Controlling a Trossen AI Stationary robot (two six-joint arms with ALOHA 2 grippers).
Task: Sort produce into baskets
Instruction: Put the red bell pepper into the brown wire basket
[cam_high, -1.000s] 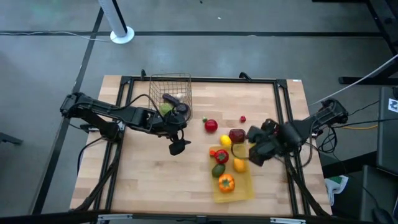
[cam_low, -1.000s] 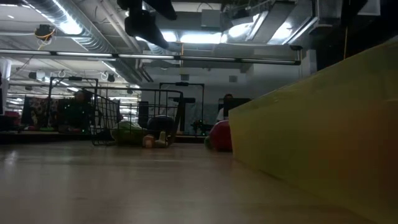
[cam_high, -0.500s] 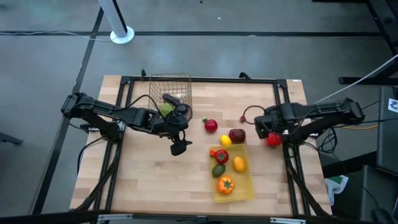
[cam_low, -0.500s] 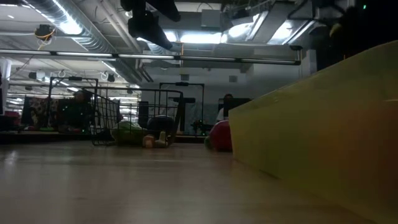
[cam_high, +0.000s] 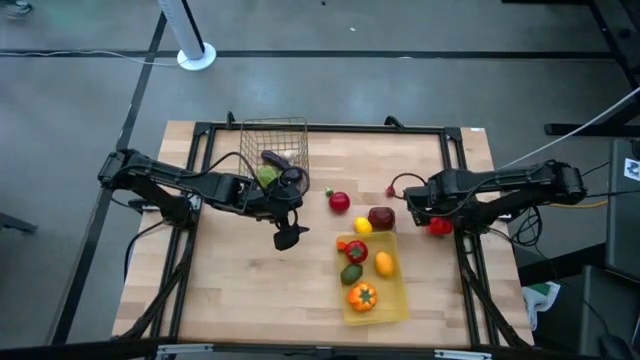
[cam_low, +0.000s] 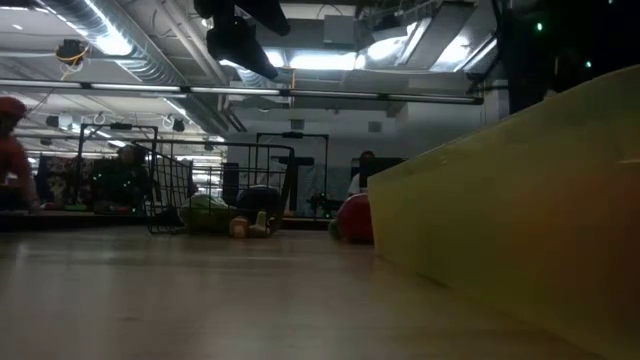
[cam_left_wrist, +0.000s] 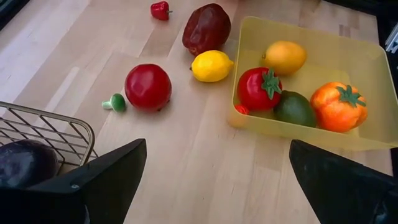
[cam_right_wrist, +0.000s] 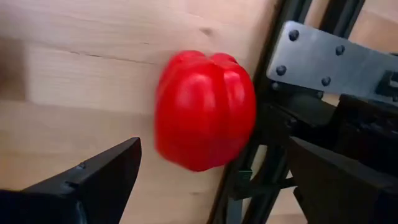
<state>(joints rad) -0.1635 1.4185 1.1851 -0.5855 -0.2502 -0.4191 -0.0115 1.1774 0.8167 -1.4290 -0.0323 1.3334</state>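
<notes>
Lying near table's edge, red pepper before splayed right pincer

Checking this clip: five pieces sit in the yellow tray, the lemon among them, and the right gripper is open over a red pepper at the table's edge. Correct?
Not quite. The lemon lies on the table just outside the yellow tray, beside its wall, as the left wrist view shows. The rest holds: five pieces in the tray, and the right gripper open over the red pepper.

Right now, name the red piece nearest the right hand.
The red bell pepper at the table's right edge, right beside the right hand; the other red pieces lie farther left.
</notes>
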